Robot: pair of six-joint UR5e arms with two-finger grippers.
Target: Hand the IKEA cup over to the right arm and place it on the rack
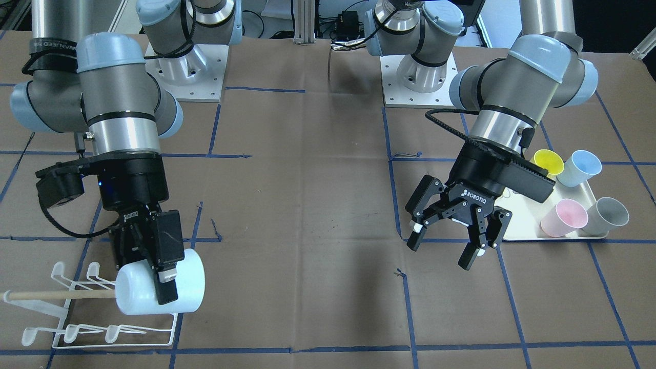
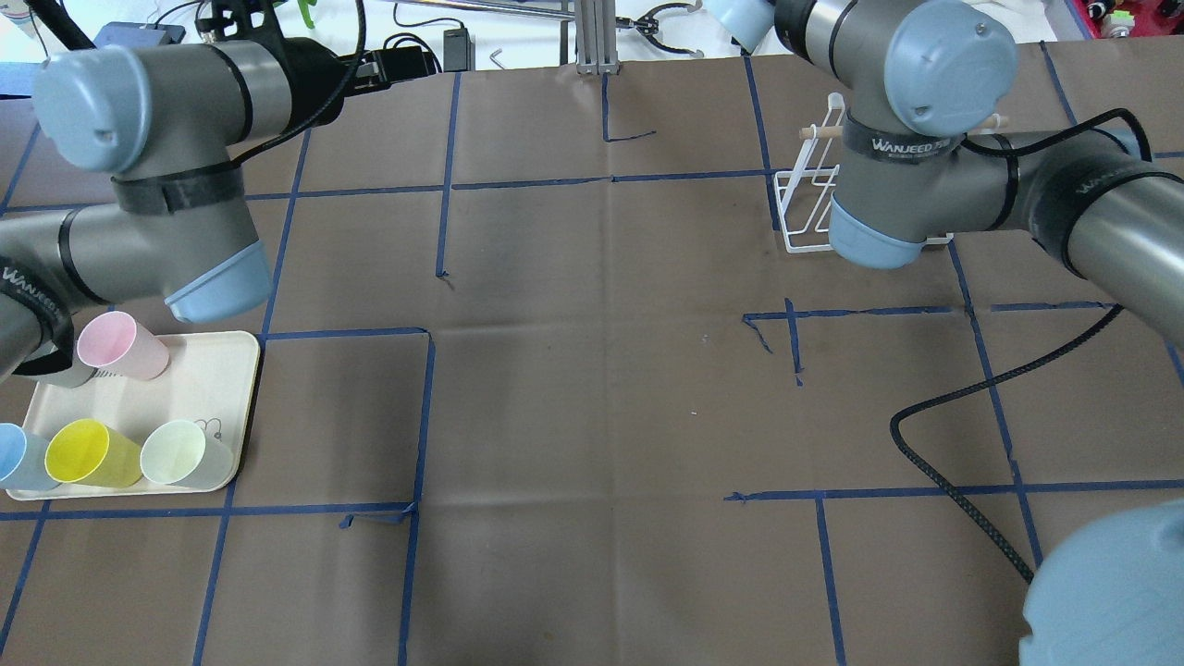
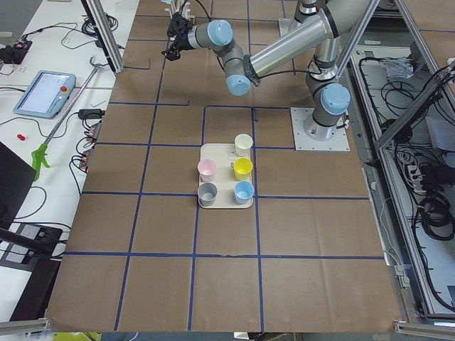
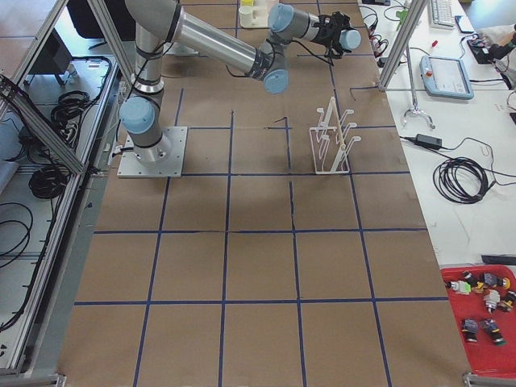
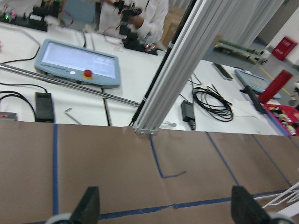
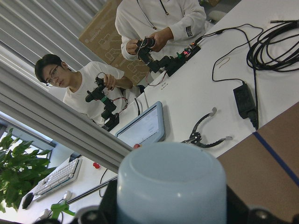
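Observation:
My right gripper (image 1: 165,279) is shut on a pale blue IKEA cup (image 1: 187,287) and holds it on its side over one end of the white wire rack (image 1: 77,335). The cup covers the tip of the rack's wooden dowel (image 1: 51,295); I cannot tell whether they touch. In the right wrist view the cup's base (image 6: 170,186) fills the space between the fingers. My left gripper (image 1: 443,247) is open and empty, hanging above the table beside the cream tray (image 1: 520,223). The left wrist view shows its spread fingertips (image 5: 88,205) with nothing between them.
The tray holds a yellow cup (image 1: 548,163), a blue cup (image 1: 579,168), a pink cup (image 1: 564,218) and a grey cup (image 1: 607,215). In the overhead view the right arm hides part of the rack (image 2: 803,217). Operators and cables are past the table's far edge.

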